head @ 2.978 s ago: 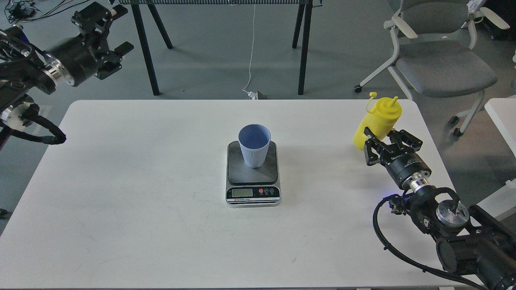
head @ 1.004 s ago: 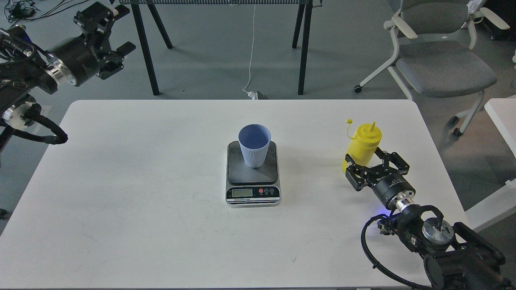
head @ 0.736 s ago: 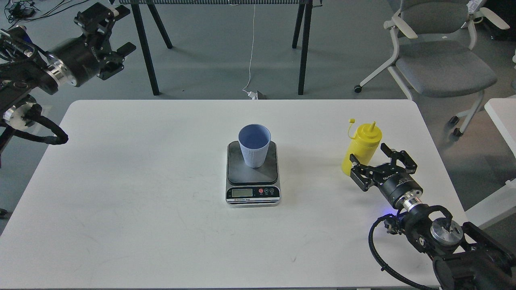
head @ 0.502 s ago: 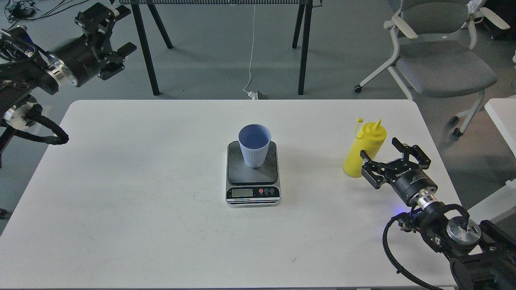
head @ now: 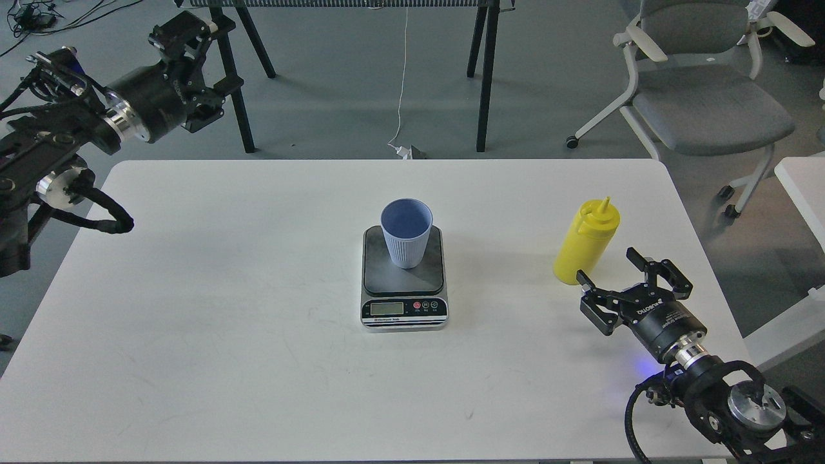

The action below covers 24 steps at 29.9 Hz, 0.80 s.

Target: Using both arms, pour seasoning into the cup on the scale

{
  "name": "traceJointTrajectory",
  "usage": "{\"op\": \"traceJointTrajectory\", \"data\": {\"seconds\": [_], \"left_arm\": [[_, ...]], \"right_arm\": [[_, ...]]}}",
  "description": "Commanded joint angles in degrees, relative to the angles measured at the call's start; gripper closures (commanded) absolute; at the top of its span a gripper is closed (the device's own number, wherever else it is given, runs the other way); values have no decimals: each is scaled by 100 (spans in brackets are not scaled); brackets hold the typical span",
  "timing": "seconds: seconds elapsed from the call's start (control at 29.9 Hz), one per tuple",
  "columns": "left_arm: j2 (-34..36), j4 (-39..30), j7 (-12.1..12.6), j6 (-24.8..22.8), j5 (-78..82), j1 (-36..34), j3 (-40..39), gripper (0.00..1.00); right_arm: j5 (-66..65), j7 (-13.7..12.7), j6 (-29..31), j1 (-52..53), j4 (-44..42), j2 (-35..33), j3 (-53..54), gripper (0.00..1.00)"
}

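Observation:
The yellow seasoning bottle (head: 585,243) stands upright on the white table (head: 225,290) at the right, its nozzle up. My right gripper (head: 630,273) is open and empty, just in front of and to the right of the bottle, not touching it. The light blue ribbed cup (head: 406,232) stands upright on the dark platform of the scale (head: 404,278) at the table's middle. My left gripper (head: 205,67) is raised beyond the table's far left corner, well away from the cup, and looks open and empty.
A grey office chair (head: 702,90) stands beyond the table's far right corner. Black legs of a stand (head: 486,71) and a white cable (head: 403,84) are on the floor behind the table. Another white table edge (head: 802,187) shows at the right.
My right gripper set the bottle down on the table, opened, and drew back toward me. My left arm has moved to the right, closer to the table's corner.

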Motion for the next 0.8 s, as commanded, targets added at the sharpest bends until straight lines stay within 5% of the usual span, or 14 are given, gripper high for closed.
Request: {"op": "traceJointTrajectory", "data": {"seconds": [0.0,0.47,0.77], "left_arm": [[-7,1,0,0,51,-19,0,1],[-33,1,0,0,-11,43,-70,1],[-235,1,0,0,-46,43,-88,1]], "right_arm": [[0,17,0,-303,464,-335,34,3],[0,44,0,-1402,1274,-3243,438,3],[-446,0,0,-7,1002,-3861,517,3]]}}
